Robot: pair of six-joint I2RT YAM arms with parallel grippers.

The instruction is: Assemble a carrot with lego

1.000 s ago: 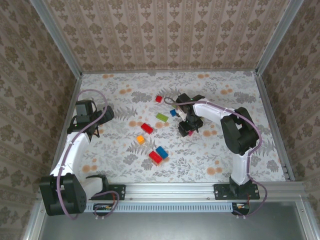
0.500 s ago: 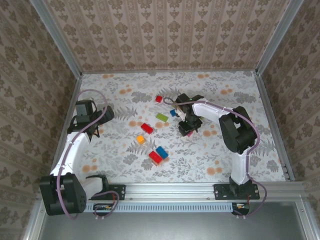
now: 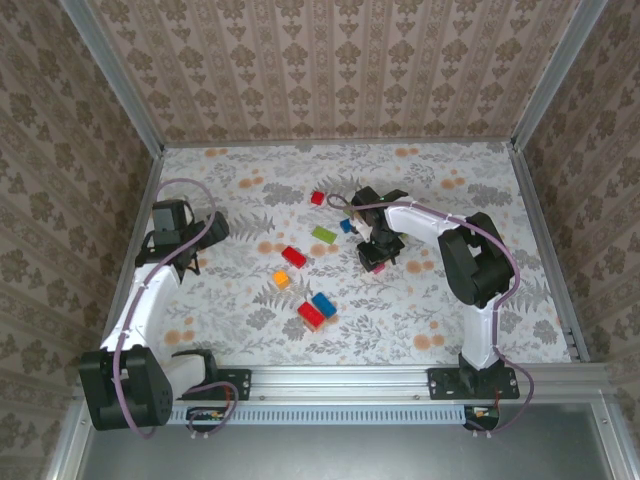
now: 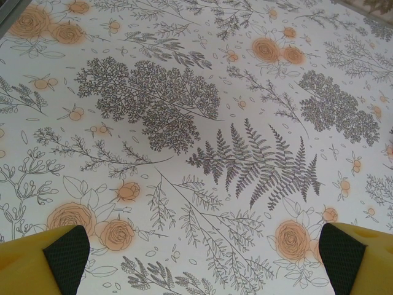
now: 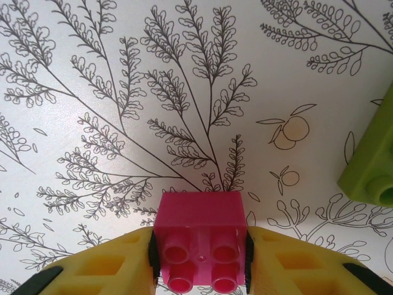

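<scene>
Jaws of right gripper point(image 5: 199, 261) clamp magenta brick point(image 5: 199, 224), green brick point(image 5: 370, 165) near.

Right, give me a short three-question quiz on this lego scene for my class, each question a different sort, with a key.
1. True or false: the left gripper holds a brick.
2. Which brick sits between the fingers of the right gripper? A green, B magenta, C blue.
3. Fill in: in the right wrist view, the brick at the right edge is ____.
Key: 1 false, its jaws stand open with nothing between them. 2 B, the magenta brick. 3 green, the green brick.
</scene>
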